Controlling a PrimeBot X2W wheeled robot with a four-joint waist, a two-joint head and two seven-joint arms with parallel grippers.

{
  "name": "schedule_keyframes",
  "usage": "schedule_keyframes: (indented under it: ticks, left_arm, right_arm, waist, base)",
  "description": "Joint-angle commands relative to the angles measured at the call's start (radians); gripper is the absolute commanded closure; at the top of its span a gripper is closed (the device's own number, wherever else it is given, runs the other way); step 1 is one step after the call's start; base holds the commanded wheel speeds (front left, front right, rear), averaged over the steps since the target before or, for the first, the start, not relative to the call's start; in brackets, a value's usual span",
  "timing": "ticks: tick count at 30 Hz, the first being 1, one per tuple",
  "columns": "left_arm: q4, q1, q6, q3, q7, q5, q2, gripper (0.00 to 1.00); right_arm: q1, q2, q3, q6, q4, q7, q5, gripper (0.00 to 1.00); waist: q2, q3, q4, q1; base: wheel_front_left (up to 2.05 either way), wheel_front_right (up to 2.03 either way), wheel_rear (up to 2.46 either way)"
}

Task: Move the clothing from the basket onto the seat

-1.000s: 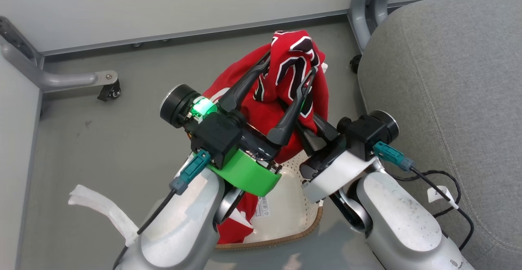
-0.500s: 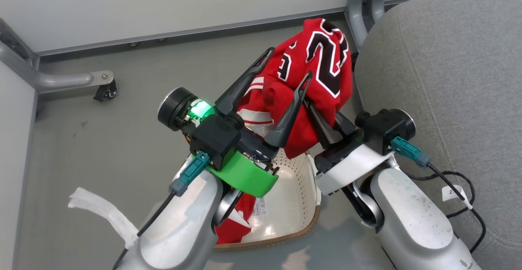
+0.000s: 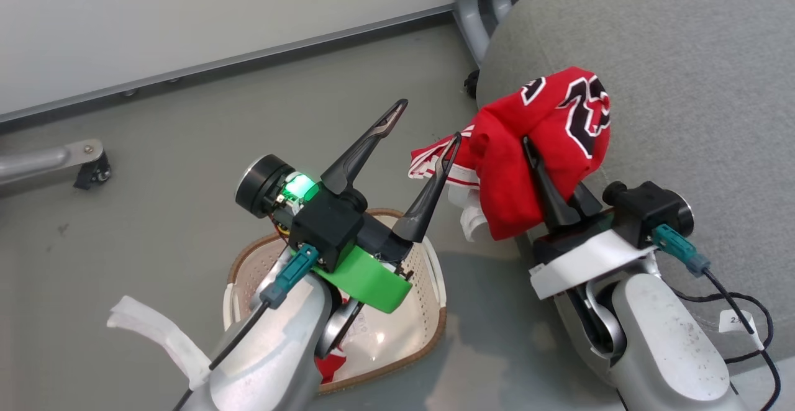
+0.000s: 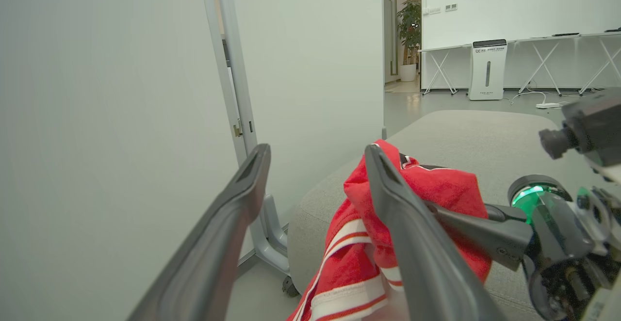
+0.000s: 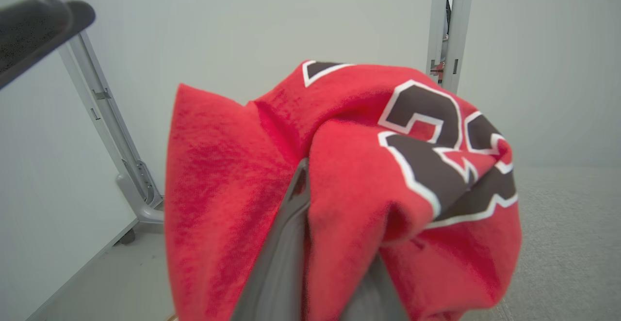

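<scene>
From the head view, the basket [image 3: 440, 327] sits on the floor [image 3: 155, 181] below and behind the left jaws, with a scrap of red cloth [image 3: 324, 369] lying in its bottom. The left jaws stand wide apart with nothing between them. The tip of one of their fingers [image 3: 435, 181] is just beside the white-striped shorts [image 3: 435, 164]. The right jaws are pinched tight on the jersey [image 3: 546, 131], which drapes over and around them. The shorts hang from that bundle on the side toward the left jaws. In the head view the jersey's black, white-edged number reads as "23". The right wrist view, close in, shows it folded and broken. The bundle hangs above the rounded edge of the seat [image 3: 683, 76], and I cannot tell whether it touches. The left wrist view looks past both jaws to a far room with a white appliance [image 4: 487, 69], its label too small to read.
</scene>
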Motion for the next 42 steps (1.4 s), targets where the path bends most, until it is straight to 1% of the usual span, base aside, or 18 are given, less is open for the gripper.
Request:
schedule_keyframes:
  ticks: [1, 5, 11, 17, 22, 28, 35, 42]
  left_arm:
    - [0.005, 0.017, -0.002, 0.002, -0.001, 0.002, 0.008, 0.0]
    - [0.017, 0.026, -0.002, -0.003, -0.001, 0.005, 0.017, 0.0]
    - [0.036, 0.032, -0.002, -0.006, -0.001, 0.008, 0.024, 0.0]
    - [0.042, 0.03, -0.002, -0.012, -0.001, 0.013, 0.023, 0.0]
    - [0.04, 0.013, -0.002, -0.013, -0.001, 0.015, 0.026, 0.0]
    - [0.032, -0.016, -0.002, -0.01, -0.001, 0.019, 0.032, 0.0]
    - [0.018, -0.075, -0.002, -0.022, -0.001, 0.029, 0.048, 0.0]
    - [0.003, -0.153, -0.002, -0.039, -0.001, 0.038, 0.069, 0.0]
  right_arm:
    - [0.019, -0.003, -0.018, 0.0, -0.011, -0.002, -0.008, 1.0]
    - [0.061, -0.003, -0.083, 0.0, -0.035, -0.002, -0.025, 1.0]
    - [0.121, -0.003, -0.173, 0.0, -0.071, -0.002, -0.047, 1.0]
    - [0.16, -0.003, -0.232, 0.0, -0.111, -0.002, -0.055, 1.0]
    - [0.142, -0.004, -0.255, 0.0, -0.133, -0.002, -0.052, 1.0]
    - [0.038, -0.003, -0.308, 0.0, -0.159, -0.002, -0.082, 1.0]
    - [-0.19, -0.021, -0.381, 0.0, -0.159, -0.002, -0.127, 1.0]
    - [-0.459, -0.096, -0.423, 0.0, -0.098, -0.002, -0.169, 1.0]
  waist:
    - [0.0, 0.0, -0.066, 0.0]
    - [0.0, 0.002, -0.125, 0.0]
    - [0.0, 0.009, -0.18, 0.0]
    - [0.0, 0.018, -0.204, 0.0]
    - [0.0, 0.04, -0.205, 0.0]
    - [0.0, 0.093, -0.191, 0.0]
    - [0.0, 0.229, -0.154, 0.0]
    - [0.0, 0.388, -0.116, 0.0]
  base:
    - [0.0, 0.0, 0.0]
    - [0.0, 0.0, 0.0]
    - [0.0, 0.0, 0.0]
    - [0.0, 0.0, 0.0]
    - [0.0, 0.0, 0.0]
    - [0.0, 0.0, 0.0]
    - [0.0, 0.0, 0.0]
    - [0.0, 0.0, 0.0]
